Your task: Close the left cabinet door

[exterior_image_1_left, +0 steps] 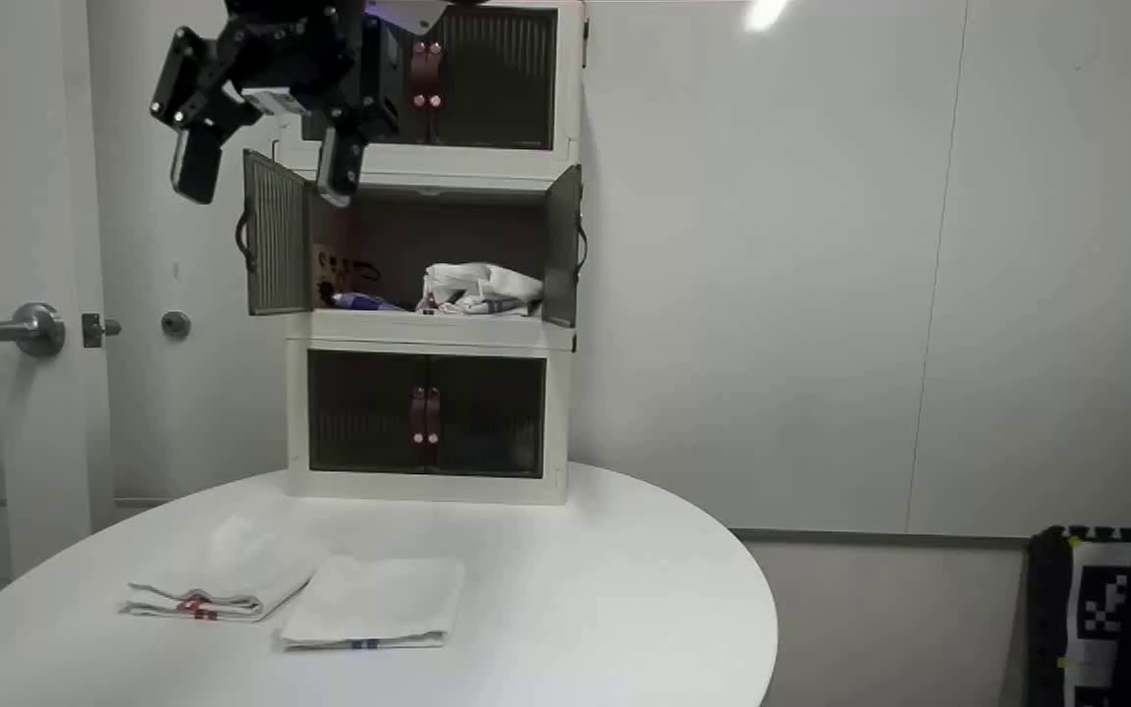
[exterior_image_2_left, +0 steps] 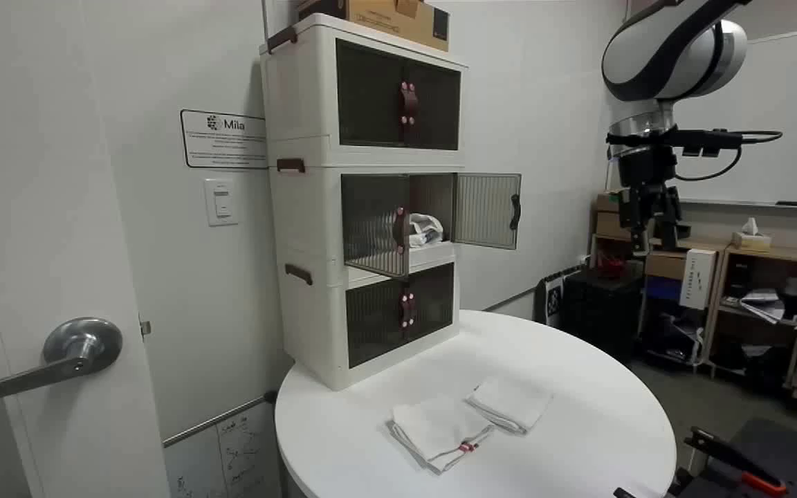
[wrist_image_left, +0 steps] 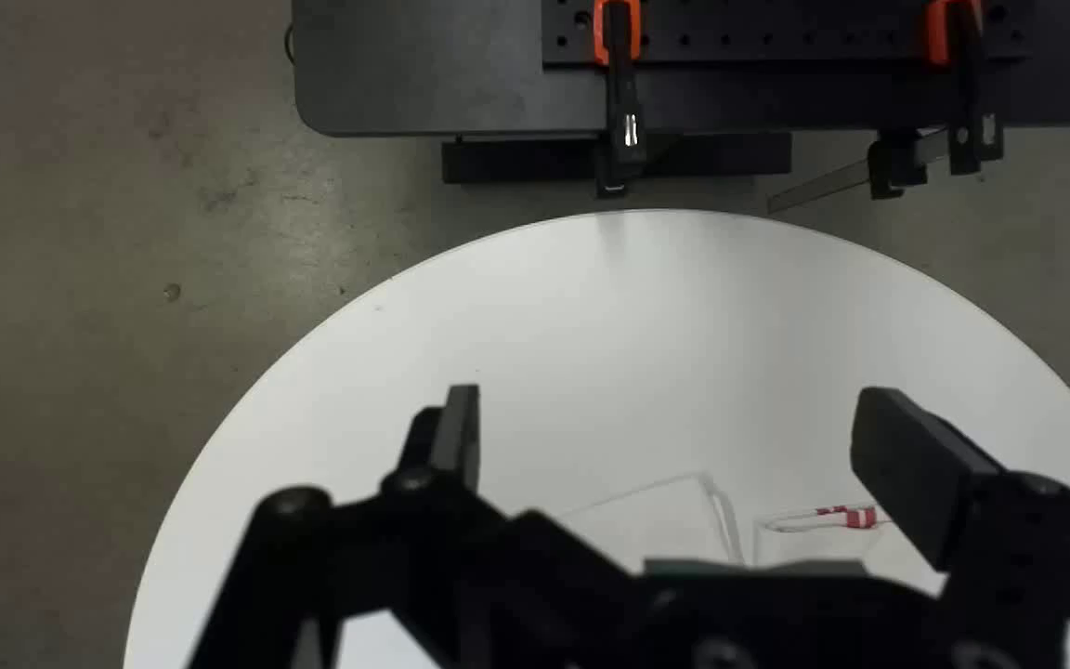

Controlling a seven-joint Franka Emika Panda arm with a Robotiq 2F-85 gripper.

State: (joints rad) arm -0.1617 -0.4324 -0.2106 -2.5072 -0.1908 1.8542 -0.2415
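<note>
wrist view: the black two-fingered pincer point(wrist_image_left: 672, 409) is spread wide, with the white round tabletop point(wrist_image_left: 684, 307) showing below the gap. in both exterior views it hangs in the air, tips down, high above the tabletop and apart from the things on it.

in an exterior view a tall white three-tier cabinet point(exterior_image_1_left: 428, 327) stands at the tabletop's far edge. the left cabinet door point(exterior_image_1_left: 278, 241), an upright, dark, smoky see-through ribbed panel on the middle tier, stands swung outward above that edge; the matching right-hand panel point(exterior_image_1_left: 563, 245) is swung out too. inside that tier lie a bundled white cloth point(exterior_image_1_left: 482, 283) and, left of it, a long blue thing point(exterior_image_1_left: 364, 301) too small to name. the dark top doors point(exterior_image_1_left: 497, 88) and dark bottom doors point(exterior_image_1_left: 369, 407) are closed.

toward the tabletop's left edge, a folded white cloth with a red mark point(exterior_image_1_left: 217, 574) lies just beside a folded white cloth with a blue mark point(exterior_image_1_left: 379, 599).

on the cabinet's roof sits a brown cardboard box point(exterior_image_2_left: 391, 24), its print unreadable. a black-framed white sign point(exterior_image_2_left: 224, 138) reads "mila"; its smaller lines cannot be made out.
</note>
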